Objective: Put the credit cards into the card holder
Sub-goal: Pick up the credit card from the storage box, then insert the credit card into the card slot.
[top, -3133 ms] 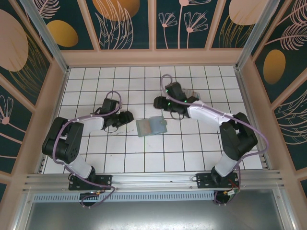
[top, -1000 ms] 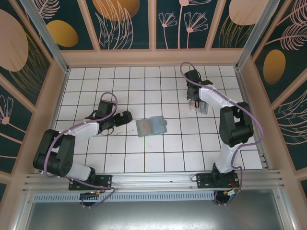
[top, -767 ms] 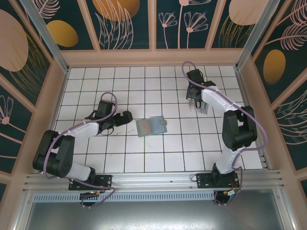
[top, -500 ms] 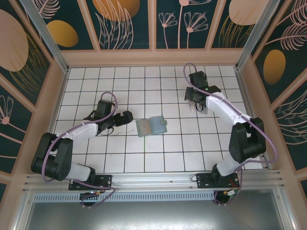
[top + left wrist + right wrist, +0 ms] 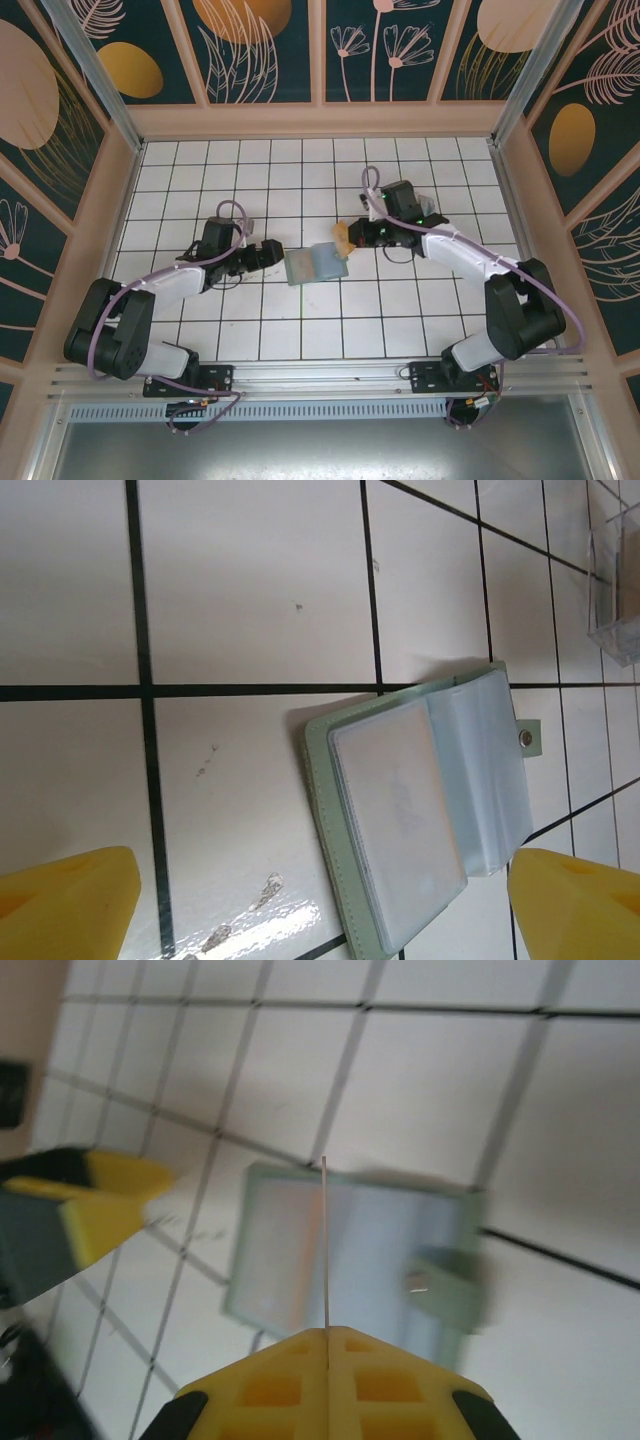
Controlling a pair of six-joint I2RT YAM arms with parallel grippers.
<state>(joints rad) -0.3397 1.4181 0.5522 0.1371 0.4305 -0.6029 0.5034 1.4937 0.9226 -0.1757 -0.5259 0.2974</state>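
While the white tiled table (image 5: pixel 200 330) carries everything, the card holder (image 5: pixel 315 264) lies flat and open near its middle, clear pockets up, between the 2 grippers. The left gripper (image 5: pixel 272 254) hovers just beside the holder's left edge, jaws spread wide, grasping nothing. The right gripper (image 5: pixel 353 237) is clenched on 1 tan-orange credit card (image 5: pixel 341 238) — held on edge over the holder's right side — though contact between them cannot be told.

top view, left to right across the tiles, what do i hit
left gripper → card holder → card → right gripper
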